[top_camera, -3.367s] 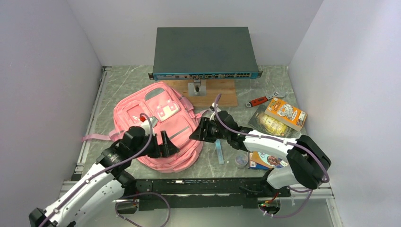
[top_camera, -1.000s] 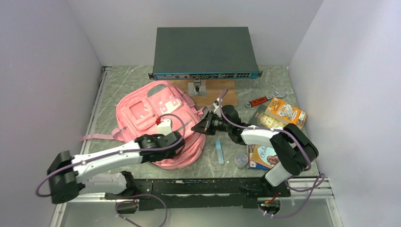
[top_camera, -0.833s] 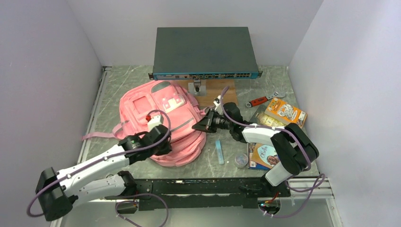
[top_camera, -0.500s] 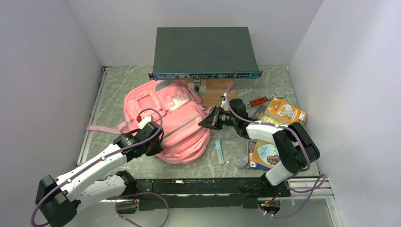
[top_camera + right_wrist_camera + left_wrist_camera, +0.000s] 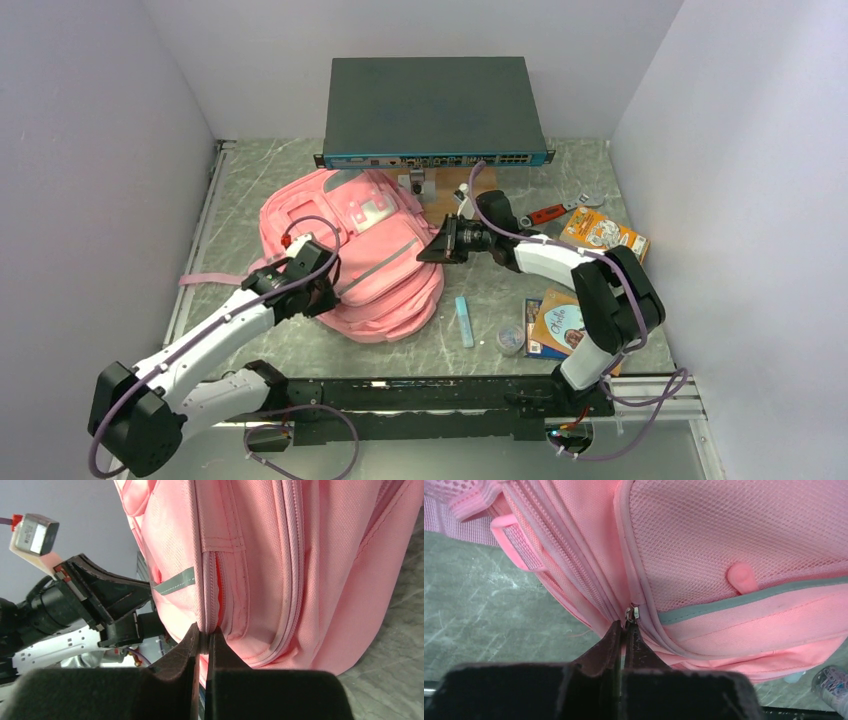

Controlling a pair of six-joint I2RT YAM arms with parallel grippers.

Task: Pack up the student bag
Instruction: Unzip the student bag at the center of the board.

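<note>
From above, the bag (image 5: 372,262) lies left of centre on the surface (image 5: 500,290), front pockets up, with one strap trailing off to the left. My left tool (image 5: 318,287) is at the bag's near-left edge and my right tool (image 5: 441,244) is against its right side, just in front of the wooden board (image 5: 440,197). A grey box (image 5: 430,105) stands at the back. Off to the right lie a snack box (image 5: 603,234), a red-handled piece (image 5: 548,213) and a book (image 5: 560,325). Nearer the bag are a blue tube (image 5: 463,321) and a small round tub (image 5: 511,340).

From my left wrist, the fingers (image 5: 609,642) are pressed together with no gap. Their tips pinch the metal zip pull (image 5: 631,614) where the zip runs round the mesh pocket. A grey strip crosses the fabric just below the mesh, and bare surface shows to the left.

From my right wrist, the fingers (image 5: 220,647) are closed to a thin slit — they nip a fold of the bag's fabric right beside a zip seam. That seam gapes a little and shows darker pink inside. The bag fills most of this view, and my left arm shows beyond it at the left.
</note>
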